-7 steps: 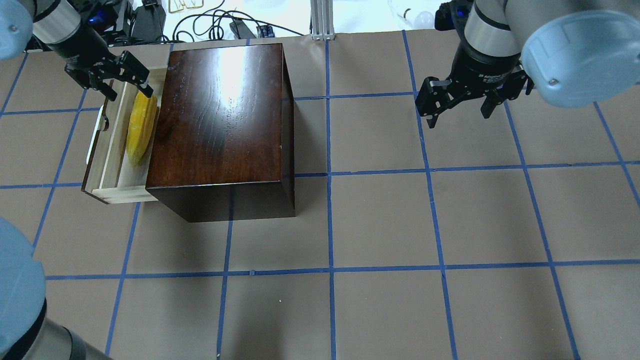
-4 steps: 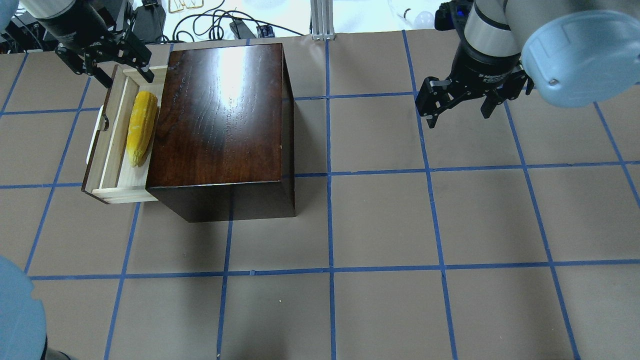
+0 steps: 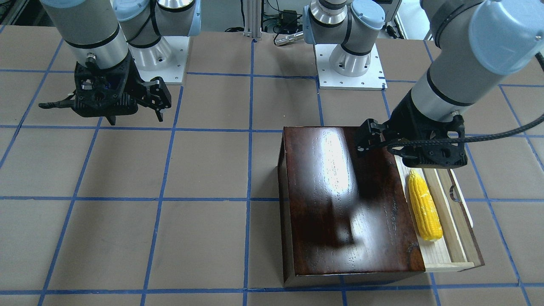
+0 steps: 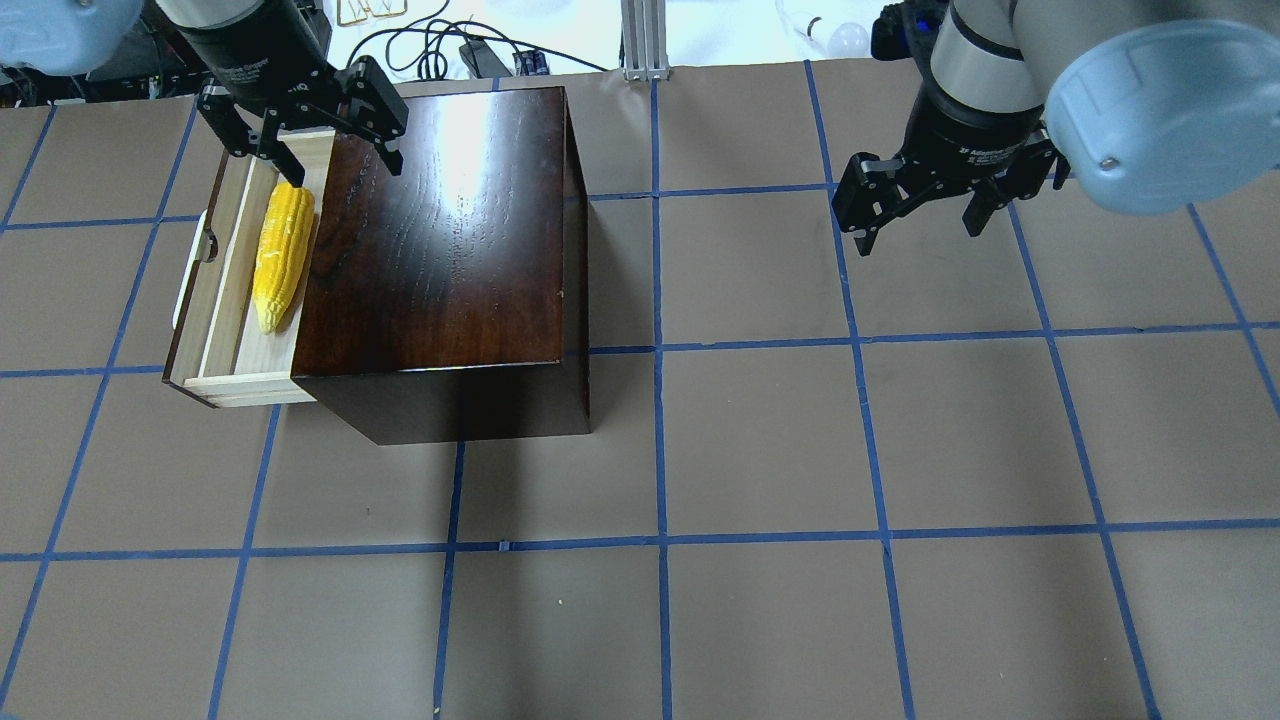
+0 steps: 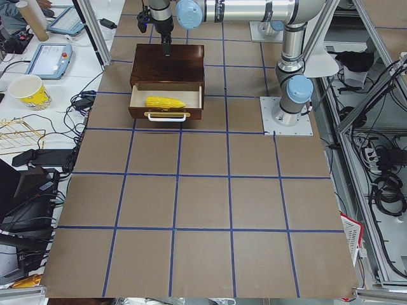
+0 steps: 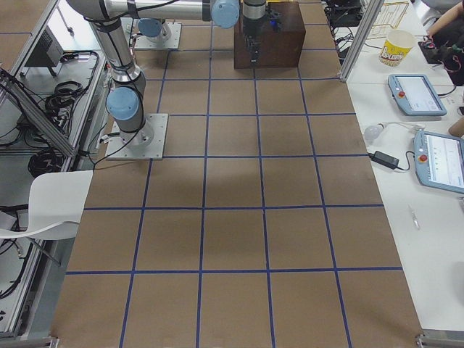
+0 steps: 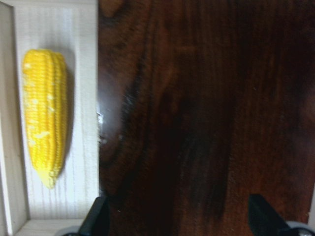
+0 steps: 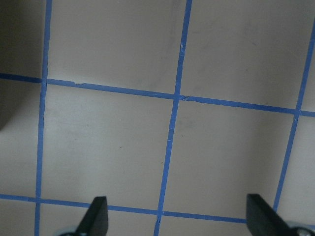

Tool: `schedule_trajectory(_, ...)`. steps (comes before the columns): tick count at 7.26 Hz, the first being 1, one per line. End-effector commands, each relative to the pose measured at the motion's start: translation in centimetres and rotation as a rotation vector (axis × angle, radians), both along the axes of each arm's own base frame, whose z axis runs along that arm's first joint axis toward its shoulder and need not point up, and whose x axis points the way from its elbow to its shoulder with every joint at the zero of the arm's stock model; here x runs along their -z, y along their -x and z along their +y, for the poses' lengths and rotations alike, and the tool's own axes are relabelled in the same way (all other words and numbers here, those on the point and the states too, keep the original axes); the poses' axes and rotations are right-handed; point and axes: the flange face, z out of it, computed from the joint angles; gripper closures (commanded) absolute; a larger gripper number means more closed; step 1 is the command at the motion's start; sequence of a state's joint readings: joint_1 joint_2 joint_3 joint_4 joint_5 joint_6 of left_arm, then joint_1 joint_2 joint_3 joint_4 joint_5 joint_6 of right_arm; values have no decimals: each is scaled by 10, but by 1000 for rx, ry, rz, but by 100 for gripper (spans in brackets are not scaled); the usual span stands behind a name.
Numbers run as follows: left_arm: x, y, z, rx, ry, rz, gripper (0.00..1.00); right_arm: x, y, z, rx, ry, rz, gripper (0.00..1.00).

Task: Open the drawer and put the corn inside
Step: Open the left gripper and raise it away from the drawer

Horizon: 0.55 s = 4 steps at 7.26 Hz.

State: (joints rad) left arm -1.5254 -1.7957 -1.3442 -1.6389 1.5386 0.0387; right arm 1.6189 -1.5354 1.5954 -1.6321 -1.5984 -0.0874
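The dark reddish-brown box (image 4: 440,230) stands at the far left of the table. Its drawer (image 4: 262,358) is pulled out to the left, white handle (image 4: 180,300) outward. The yellow corn (image 4: 278,258) lies flat in the drawer, close to the box, point toward the near side. It also shows in the left wrist view (image 7: 45,115) and the front view (image 3: 424,205). My left gripper (image 4: 335,160) is open and empty, above the box's far-left corner. My right gripper (image 4: 918,235) is open and empty, above bare table at the far right.
The brown table carries a blue tape grid (image 4: 660,540). Cables and an aluminium post (image 4: 645,40) lie beyond the far edge. The arm bases (image 3: 348,63) stand on the robot's side. Both wrist views show spread fingertips (image 8: 96,219).
My left gripper rose from the corn's far end, moved away, then shifted right over the box's far-left corner. The corn stays in the drawer. The right arm has not moved.
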Motion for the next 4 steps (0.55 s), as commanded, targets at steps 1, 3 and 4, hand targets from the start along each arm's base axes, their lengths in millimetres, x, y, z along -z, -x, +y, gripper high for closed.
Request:
schedule_trajectory(1, -8, 8, 18, 22, 8, -45, 0, 0, 0, 0, 1, 0, 0, 0)
schedule_trajectory(3, -7, 9, 28, 25, 2, -43, 0, 1, -1, 0, -3, -3, 0, 0)
schedule_trajectory(4, -2, 9, 31, 28, -1, -43, 0, 1, 0, -1, 0, -1, 0, 0)
